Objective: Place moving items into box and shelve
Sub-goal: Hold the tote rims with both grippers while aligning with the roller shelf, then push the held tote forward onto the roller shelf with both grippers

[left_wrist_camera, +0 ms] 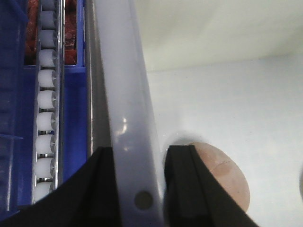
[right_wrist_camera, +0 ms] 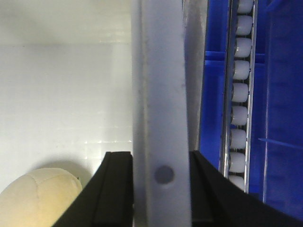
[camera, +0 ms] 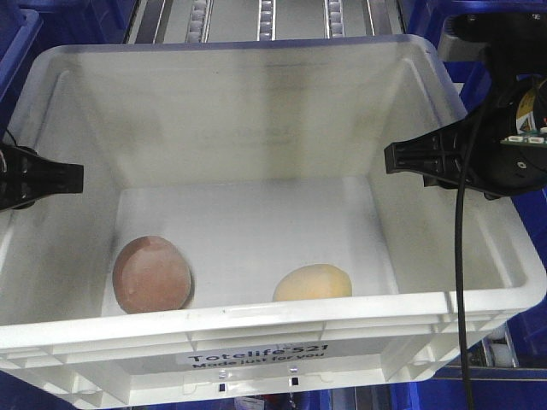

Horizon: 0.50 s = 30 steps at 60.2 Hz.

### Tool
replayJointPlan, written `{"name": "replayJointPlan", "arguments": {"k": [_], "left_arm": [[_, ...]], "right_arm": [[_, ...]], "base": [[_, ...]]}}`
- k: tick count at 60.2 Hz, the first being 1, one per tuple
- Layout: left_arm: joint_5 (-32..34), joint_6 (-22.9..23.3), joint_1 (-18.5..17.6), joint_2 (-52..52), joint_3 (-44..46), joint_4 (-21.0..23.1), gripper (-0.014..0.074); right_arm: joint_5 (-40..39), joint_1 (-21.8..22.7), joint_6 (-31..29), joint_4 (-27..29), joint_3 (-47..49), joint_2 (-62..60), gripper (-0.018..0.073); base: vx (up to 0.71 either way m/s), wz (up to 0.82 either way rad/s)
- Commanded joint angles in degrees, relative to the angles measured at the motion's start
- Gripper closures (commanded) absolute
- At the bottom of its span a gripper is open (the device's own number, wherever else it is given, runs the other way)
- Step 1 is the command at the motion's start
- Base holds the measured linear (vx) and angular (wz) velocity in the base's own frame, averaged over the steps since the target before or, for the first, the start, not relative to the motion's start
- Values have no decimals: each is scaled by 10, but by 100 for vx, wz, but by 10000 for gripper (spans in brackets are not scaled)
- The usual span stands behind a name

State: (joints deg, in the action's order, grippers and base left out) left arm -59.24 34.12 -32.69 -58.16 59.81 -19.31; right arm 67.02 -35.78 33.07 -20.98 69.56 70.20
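Note:
The white box (camera: 256,320) holds both moving items on its floor. The reddish-brown egg-shaped one (camera: 152,275) lies at the front left and the pale yellow one (camera: 313,283) at the front right. My left gripper (camera: 60,178) clamps the box's left rim. In the left wrist view that rim (left_wrist_camera: 125,94) runs between its fingers (left_wrist_camera: 189,189), with the reddish item (left_wrist_camera: 222,175) just inside. My right gripper (camera: 410,161) clamps the right rim (right_wrist_camera: 158,71), one finger (right_wrist_camera: 118,189) inside the box near the yellow item (right_wrist_camera: 38,198), the other outside.
Blue plastic bins (camera: 17,34) flank the box on both sides. Roller tracks (camera: 267,17) run beyond its far wall, with more rollers beside the left rim (left_wrist_camera: 46,94) and beside the right rim (right_wrist_camera: 239,94). A black cable (camera: 461,282) hangs across the box's right front corner.

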Motion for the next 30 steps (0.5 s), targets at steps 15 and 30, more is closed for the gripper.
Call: {"name": "replayJointPlan", "arguments": {"k": [15,30], "left_arm": [[121,-5,-2,-3,20,-109,502],[171,46,-2,-64,20,-255,502]], "right_arm": [[-121,3,47,-55,22,-15,463],[-142,3,163,-161,22,44,459]], "base": [[0,0],[0,0]]}}
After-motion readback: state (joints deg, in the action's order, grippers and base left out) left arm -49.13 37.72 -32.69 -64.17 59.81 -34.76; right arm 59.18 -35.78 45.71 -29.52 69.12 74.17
